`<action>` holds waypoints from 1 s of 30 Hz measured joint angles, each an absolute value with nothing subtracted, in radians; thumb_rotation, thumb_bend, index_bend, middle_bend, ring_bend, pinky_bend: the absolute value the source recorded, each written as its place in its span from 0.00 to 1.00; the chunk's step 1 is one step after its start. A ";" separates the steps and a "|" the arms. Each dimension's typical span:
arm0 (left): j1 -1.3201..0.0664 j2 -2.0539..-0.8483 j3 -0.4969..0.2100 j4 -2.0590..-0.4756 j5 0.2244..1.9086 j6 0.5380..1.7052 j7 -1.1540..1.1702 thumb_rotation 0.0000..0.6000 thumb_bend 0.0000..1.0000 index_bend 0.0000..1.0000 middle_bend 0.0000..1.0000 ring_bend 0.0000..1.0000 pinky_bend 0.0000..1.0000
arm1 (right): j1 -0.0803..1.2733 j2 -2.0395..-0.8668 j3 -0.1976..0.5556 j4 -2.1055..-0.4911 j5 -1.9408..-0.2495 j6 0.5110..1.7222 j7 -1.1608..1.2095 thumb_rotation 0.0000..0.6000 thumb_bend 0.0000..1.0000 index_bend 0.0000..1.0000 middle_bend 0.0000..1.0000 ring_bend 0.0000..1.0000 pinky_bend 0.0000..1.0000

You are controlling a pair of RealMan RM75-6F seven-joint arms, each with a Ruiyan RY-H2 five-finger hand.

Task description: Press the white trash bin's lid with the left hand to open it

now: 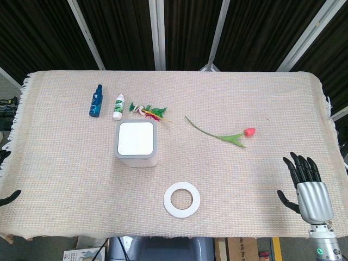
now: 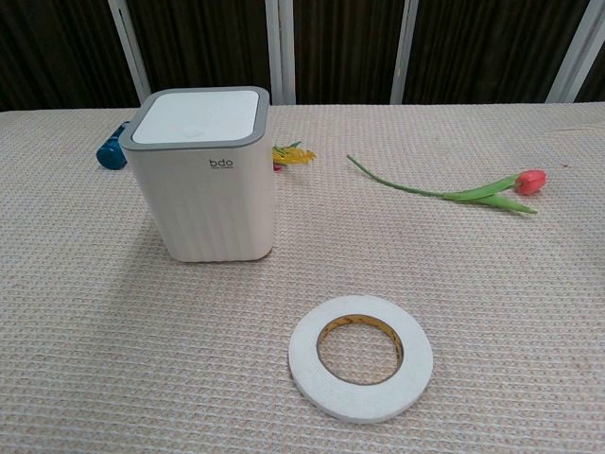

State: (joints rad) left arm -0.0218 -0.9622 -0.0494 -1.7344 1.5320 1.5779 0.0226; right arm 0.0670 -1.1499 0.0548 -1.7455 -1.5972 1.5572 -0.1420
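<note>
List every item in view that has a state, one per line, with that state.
trash bin: upright, lid closed
blue bottle: lying flat
white bottle: lying flat
tulip: lying flat
tape roll: flat on the cloth
right hand: open, holding nothing
left hand: only fingertips visible, state unclear

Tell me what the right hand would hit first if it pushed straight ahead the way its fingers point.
Probably nothing: the right hand points up the bare cloth toward the far table edge; the tulip lies left of that line.

Matt plastic bin [image 2: 203,184], woven tablecloth [image 2: 492,284]
</note>
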 measured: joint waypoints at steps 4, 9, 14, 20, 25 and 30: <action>-0.020 -0.962 -0.047 -1.736 1.534 1.579 0.027 1.00 0.20 0.15 0.12 0.00 0.02 | 0.068 -1.151 0.056 -1.744 -1.593 1.553 -0.142 1.00 0.27 0.12 0.02 0.00 0.00; -0.016 -0.956 -0.043 -1.740 1.540 1.586 0.016 1.00 0.20 0.15 0.13 0.00 0.02 | 0.067 -1.149 0.053 -1.746 -1.596 1.552 -0.142 1.00 0.27 0.12 0.02 0.00 0.00; -0.011 -0.954 -0.040 -1.739 1.550 1.596 0.011 1.00 0.20 0.15 0.13 0.00 0.02 | 0.064 -1.146 0.053 -1.751 -1.600 1.559 -0.138 1.00 0.27 0.12 0.02 0.00 0.00; -0.015 -0.955 -0.042 -1.738 1.549 1.590 0.009 1.00 0.20 0.15 0.13 0.00 0.02 | 0.065 -1.144 0.053 -1.748 -1.592 1.548 -0.138 1.00 0.27 0.12 0.02 0.00 0.00; -0.017 -0.949 -0.038 -1.733 1.558 1.586 -0.017 1.00 0.21 0.15 0.16 0.09 0.14 | 0.062 -1.140 0.053 -1.753 -1.592 1.554 -0.134 1.00 0.27 0.12 0.02 0.00 0.00; -0.027 -0.942 -0.044 -1.721 1.570 1.588 -0.045 1.00 0.27 0.15 0.38 0.33 0.41 | 0.062 -1.139 0.055 -1.755 -1.586 1.551 -0.127 1.00 0.27 0.12 0.02 0.00 0.00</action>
